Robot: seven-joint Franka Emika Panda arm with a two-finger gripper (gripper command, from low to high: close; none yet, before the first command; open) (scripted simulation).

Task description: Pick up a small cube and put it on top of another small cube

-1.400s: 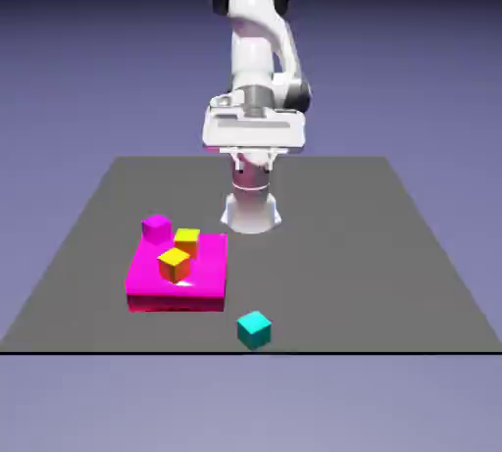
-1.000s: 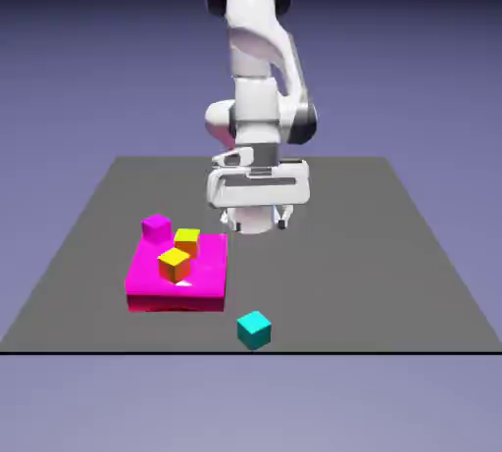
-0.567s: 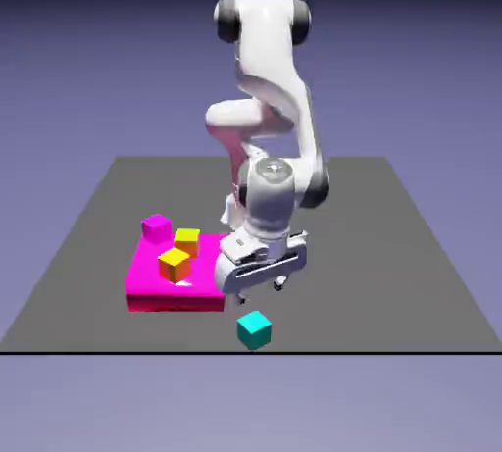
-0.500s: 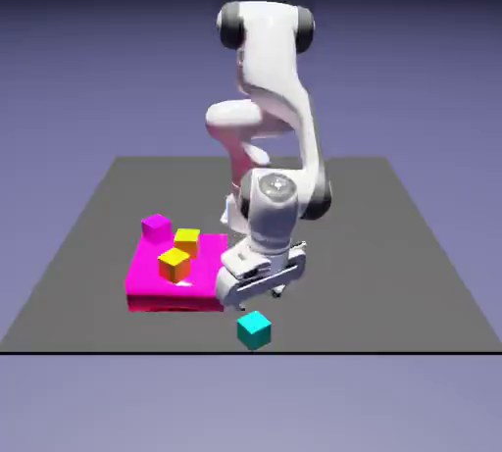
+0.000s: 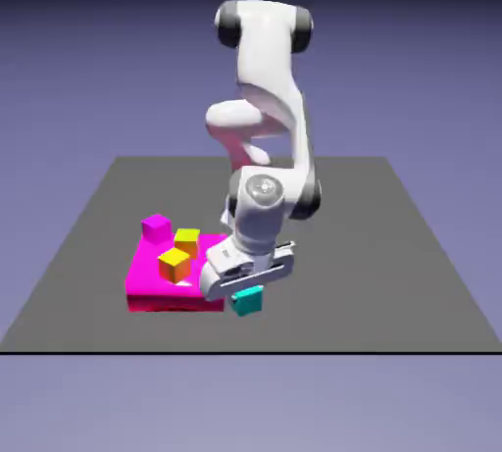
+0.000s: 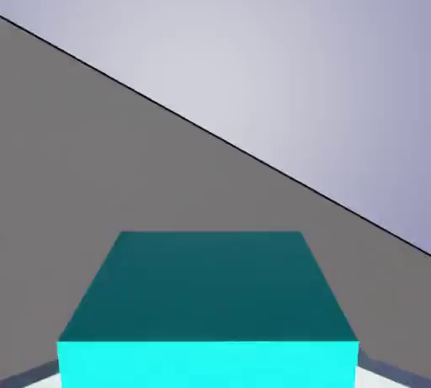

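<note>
The small teal cube [image 5: 248,301] hangs just above the table near its front edge, right of the magenta slab. My gripper [image 5: 245,292] is shut on the cube, with the hand tilted over it. In the hand view the teal cube [image 6: 210,302] fills the bottom middle, and only slivers of the grey fingertips [image 6: 389,371] show at its lower corners. A small magenta cube [image 5: 155,228] sits at the slab's far left corner. Two orange cubes with yellow tops [image 5: 175,264] [image 5: 186,240] rest on the slab.
A flat magenta slab [image 5: 157,288] lies at the exterior view's left of the held cube, close to my hand. The table's front edge [image 5: 392,351] runs just below the cube. In the hand view the table edge [image 6: 252,159] crosses diagonally.
The arm came down from high above the table to the teal cube and closed on it. The cube now sits higher and slightly further left than before.
</note>
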